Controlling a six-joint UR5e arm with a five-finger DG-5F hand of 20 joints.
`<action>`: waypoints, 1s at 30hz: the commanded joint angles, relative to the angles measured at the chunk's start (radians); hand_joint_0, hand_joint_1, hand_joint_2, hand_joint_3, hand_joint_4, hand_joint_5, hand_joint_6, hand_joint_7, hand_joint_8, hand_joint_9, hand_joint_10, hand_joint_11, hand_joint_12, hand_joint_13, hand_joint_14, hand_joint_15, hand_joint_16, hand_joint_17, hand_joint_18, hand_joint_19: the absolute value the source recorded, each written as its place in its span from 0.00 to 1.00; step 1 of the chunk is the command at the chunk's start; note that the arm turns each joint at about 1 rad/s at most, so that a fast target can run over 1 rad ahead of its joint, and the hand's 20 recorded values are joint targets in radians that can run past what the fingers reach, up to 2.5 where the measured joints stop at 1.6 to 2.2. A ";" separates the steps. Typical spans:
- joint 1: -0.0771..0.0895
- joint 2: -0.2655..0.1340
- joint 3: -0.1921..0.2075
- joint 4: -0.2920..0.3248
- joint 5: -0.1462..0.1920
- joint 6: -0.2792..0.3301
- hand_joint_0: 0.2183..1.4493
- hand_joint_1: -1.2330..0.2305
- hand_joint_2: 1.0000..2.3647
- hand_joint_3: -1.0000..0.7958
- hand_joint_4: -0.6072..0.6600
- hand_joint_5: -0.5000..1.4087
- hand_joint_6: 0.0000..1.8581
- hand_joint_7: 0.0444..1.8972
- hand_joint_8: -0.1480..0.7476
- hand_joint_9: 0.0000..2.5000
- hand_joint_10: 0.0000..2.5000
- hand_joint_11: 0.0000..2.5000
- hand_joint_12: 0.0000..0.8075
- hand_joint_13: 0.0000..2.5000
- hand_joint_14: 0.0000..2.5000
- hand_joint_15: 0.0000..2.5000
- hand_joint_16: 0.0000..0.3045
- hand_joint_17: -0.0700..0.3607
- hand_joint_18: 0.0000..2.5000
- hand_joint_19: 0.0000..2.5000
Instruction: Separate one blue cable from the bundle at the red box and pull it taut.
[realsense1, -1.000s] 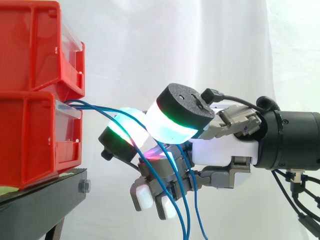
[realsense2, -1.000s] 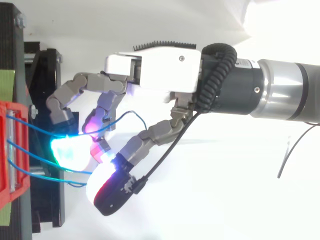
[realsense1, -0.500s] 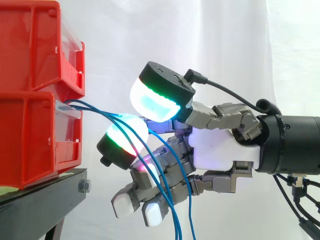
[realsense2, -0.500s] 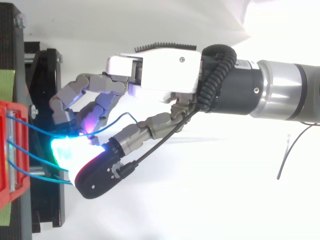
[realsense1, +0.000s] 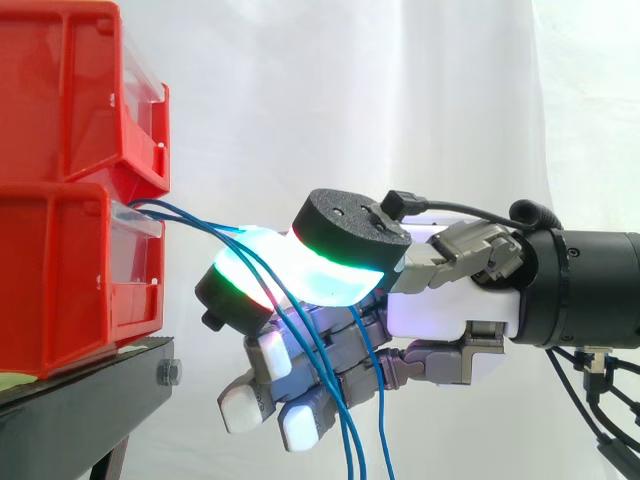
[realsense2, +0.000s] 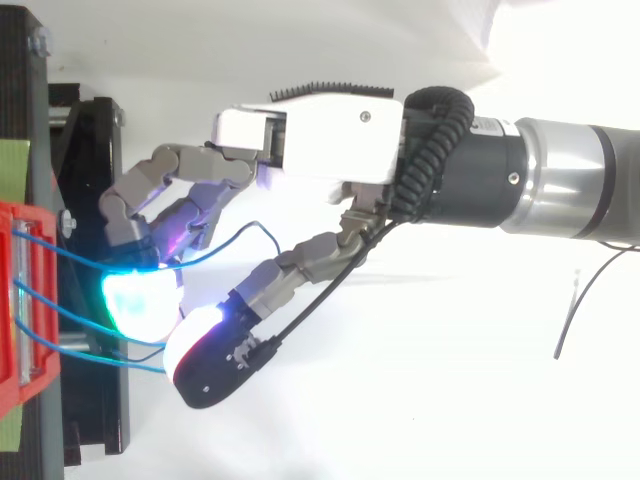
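The hand (realsense1: 450, 305), in from the right, holds its thumb pad and a finger pad close together beside the blue cables (realsense1: 205, 220). The bundle (realsense1: 150, 207) runs left into the lower red box (realsense1: 60, 270) on the black stand (realsense1: 90, 390). A white curtain (realsense1: 350, 90) hangs far behind.

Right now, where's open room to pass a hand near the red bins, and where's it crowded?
Free: above the hand, in front of the upper red bin. Crowded: the gap between the lower red bin and the hand, crossed by blue cables running loosely past its fingers; they also hang below the hand.
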 joint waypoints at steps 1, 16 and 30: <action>-0.005 0.001 0.001 -0.004 -0.002 0.002 0.44 0.21 0.00 0.28 0.46 0.16 0.46 0.54 0.47 0.31 0.01 0.38 0.43 0.25 0.01 0.19 0.16 0.41 0.28 0.22; -0.009 0.016 -0.001 -0.027 -0.007 0.007 0.26 0.34 0.00 0.28 0.57 0.15 0.43 0.49 0.54 0.32 0.01 0.37 0.47 0.25 0.01 0.19 0.16 0.41 0.30 0.25; -0.003 0.063 -0.001 -0.202 -0.002 -0.021 0.30 0.44 0.00 0.28 0.59 0.17 0.41 0.51 0.57 0.38 0.01 0.41 0.48 0.31 0.01 0.22 0.16 0.42 0.34 0.28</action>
